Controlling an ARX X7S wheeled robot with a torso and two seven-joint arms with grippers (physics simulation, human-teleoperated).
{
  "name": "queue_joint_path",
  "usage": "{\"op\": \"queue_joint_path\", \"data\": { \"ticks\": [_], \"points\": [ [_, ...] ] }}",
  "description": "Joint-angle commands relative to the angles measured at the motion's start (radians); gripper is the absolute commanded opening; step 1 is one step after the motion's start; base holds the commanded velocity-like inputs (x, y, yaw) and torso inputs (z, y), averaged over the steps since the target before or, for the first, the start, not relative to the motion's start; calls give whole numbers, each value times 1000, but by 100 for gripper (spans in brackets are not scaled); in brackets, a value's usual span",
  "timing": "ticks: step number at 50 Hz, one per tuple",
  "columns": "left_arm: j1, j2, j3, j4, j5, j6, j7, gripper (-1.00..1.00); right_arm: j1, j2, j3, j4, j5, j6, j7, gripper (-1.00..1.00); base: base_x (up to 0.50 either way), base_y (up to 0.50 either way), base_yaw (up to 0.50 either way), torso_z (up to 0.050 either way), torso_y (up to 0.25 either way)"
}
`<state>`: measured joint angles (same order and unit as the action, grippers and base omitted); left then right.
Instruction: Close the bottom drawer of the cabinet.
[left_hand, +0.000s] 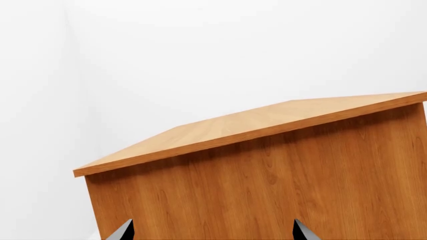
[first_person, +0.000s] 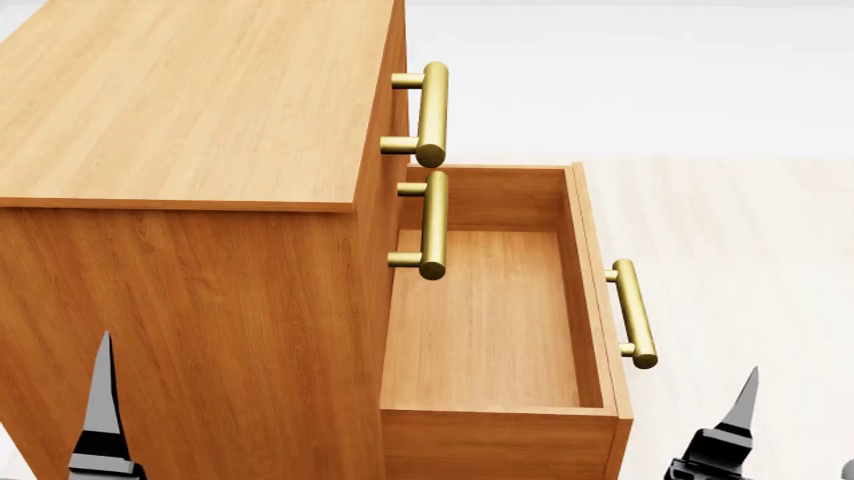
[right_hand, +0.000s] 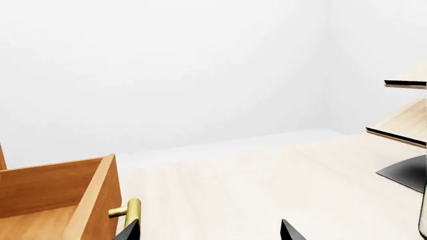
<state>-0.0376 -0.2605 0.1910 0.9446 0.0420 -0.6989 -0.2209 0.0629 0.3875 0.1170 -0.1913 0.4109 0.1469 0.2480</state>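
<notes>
- White walls and pale floor (first_person: 747, 220) in head view; cabinet (first_person: 187, 250) at left, bottom drawer (first_person: 487, 330) pulled fully out to the right, its handle (first_person: 633, 312) on the front. Left gripper (first_person: 100, 420) and right gripper (first_person: 727, 430) only partly shown.
- Left wrist: cabinet side panel (left_hand: 267, 185) close up; fingertips (left_hand: 120, 231) spread apart, holding nothing.
- Right wrist: drawer corner (right_hand: 60, 200), handle (right_hand: 132, 210), pale rack (right_hand: 403, 120); fingertips (right_hand: 290, 231) spread, empty.

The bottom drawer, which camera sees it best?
The head view: the bottom drawer is pulled out, showing its inside and brass handle. The right wrist view catches only a corner and a bit of handle. The left wrist view shows just the cabinet, no drawer.
</notes>
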Motion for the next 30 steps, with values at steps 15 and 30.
{"op": "queue_joint_path", "data": {
  "ticks": [15, 30],
  "points": [
    [3, -7, 0, 6, -10, -5, -11, 100, 13, -80, -83, 359, -70, -205, -122, 100, 0, 0, 0, 0, 0],
    [2, -11, 1, 5, -15, -4, -16, 100, 63, -104, -136, 535, -119, -291, -176, 100, 0, 0, 0, 0, 0]
  ]
}}
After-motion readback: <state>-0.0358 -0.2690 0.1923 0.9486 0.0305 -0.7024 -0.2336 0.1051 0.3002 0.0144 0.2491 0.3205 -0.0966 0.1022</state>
